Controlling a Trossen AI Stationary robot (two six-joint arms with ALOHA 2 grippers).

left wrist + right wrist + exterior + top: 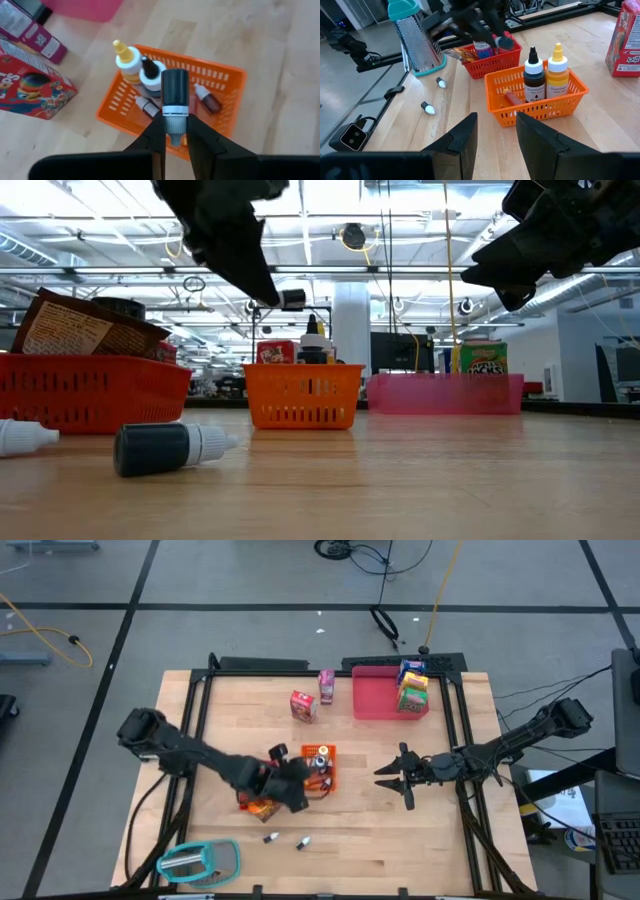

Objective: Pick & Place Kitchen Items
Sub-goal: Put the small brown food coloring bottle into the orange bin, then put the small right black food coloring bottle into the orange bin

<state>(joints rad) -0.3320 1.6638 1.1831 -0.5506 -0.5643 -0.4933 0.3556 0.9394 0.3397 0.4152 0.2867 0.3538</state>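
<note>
My left gripper (pixel 175 142) is shut on a tiny dark bottle with a white cap (pixel 175 92), hovering over the orange bin (pixel 227 82), which holds a yellow-capped bottle (pixel 127 60), a black-capped bottle (pixel 150 75) and two small droppers. In the high view the left gripper (pixel 300 785) sits between the orange bin (pixel 321 766) and the red bin (pixel 258 804). My right gripper (pixel 388 780) hangs open to the right of the orange bin, touching nothing. Two more tiny bottles (pixel 271 838) (pixel 302 842) lie on their sides on the table. My left gripper pinches the tiny bottle by its white ribbed cap end (pixel 175 117) between the two fingers. The dark body (pixel 175 85) sticks out past the fingertips, in line with them. The bottle is lifted clear, above the orange bin's inside.
A red carton (pixel 303 705) and a pink carton (pixel 326 686) stand near the far edge. The pink tray (pixel 375 700) holds blue, yellow and green cartons (pixel 412 686). A teal-rimmed grater (pixel 200 862) lies at the near left corner. The red bin holds a brown packet (pixel 85 328).
</note>
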